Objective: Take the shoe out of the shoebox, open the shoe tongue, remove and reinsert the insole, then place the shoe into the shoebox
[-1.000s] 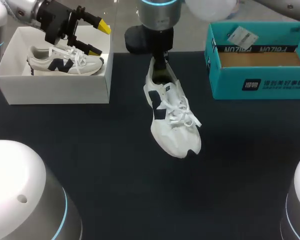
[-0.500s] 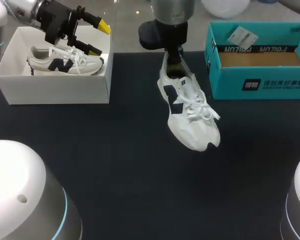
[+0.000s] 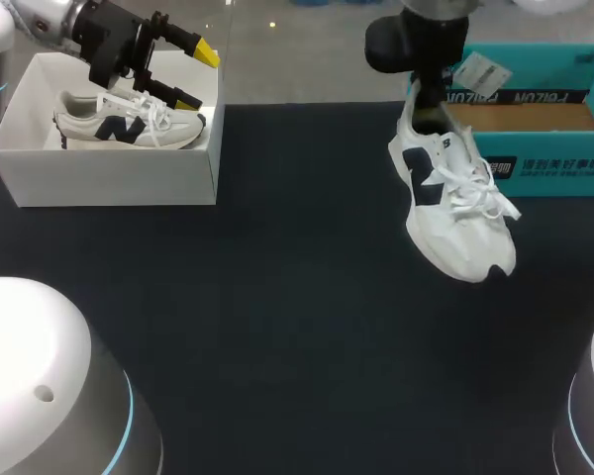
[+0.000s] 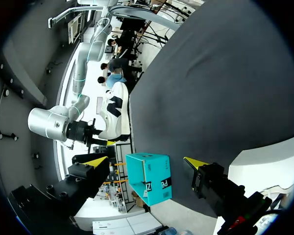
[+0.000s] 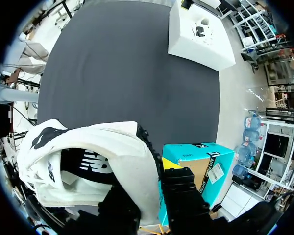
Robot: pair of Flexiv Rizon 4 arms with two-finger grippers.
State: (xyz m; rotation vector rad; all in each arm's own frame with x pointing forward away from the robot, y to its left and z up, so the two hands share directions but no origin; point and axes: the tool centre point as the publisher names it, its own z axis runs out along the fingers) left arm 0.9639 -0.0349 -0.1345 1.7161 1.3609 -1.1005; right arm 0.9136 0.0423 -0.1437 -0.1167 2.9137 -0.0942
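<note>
The shoe (image 3: 455,213) is white with navy side marks (laces (image 3: 478,195) white too), the shoebox (image 3: 544,166) teal, the table (image 3: 277,327) black.

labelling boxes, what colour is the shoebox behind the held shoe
The shoebox is teal, best seen in the head view, behind the shoe.

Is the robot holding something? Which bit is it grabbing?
The right gripper holds the white shoe by its heel rim. The left gripper is open, holding nothing.
</note>
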